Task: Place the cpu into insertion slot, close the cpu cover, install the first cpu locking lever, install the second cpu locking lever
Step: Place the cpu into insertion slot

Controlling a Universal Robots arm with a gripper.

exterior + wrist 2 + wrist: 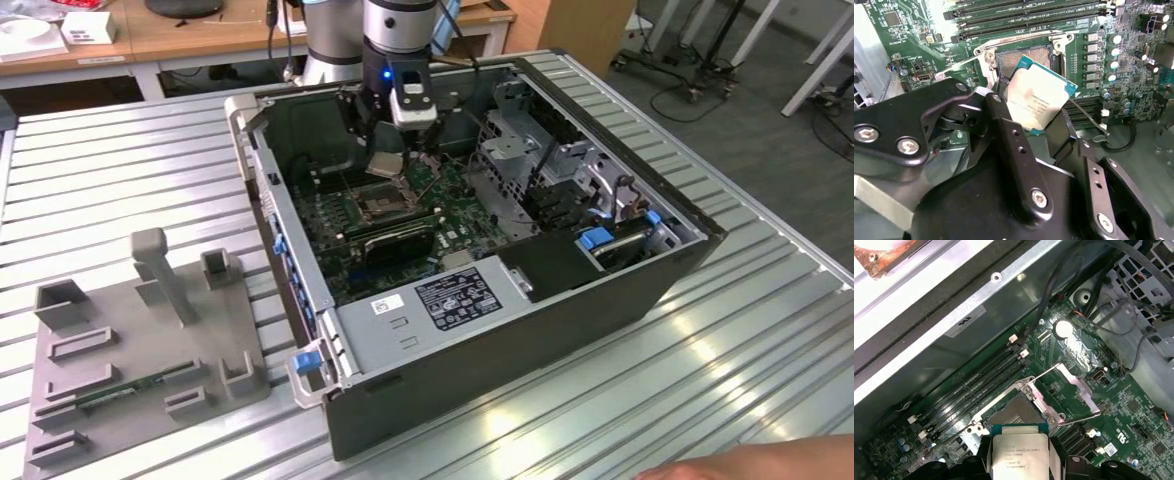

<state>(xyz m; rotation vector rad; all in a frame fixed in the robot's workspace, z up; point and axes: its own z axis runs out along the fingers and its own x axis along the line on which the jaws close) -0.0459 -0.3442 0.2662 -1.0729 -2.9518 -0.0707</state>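
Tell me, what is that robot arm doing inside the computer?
The arm's gripper is pinching the cpu by its edges and holding it over the insertion slot on the green motherboard, inside the open computer case. The slot is bare, with nothing in it yet. The cpu cover is swung open beside it, so the chip is not seated and nothing is closed or locked.

Print on the cpu [1015, 456] and the case label [451, 297] is unreadable.
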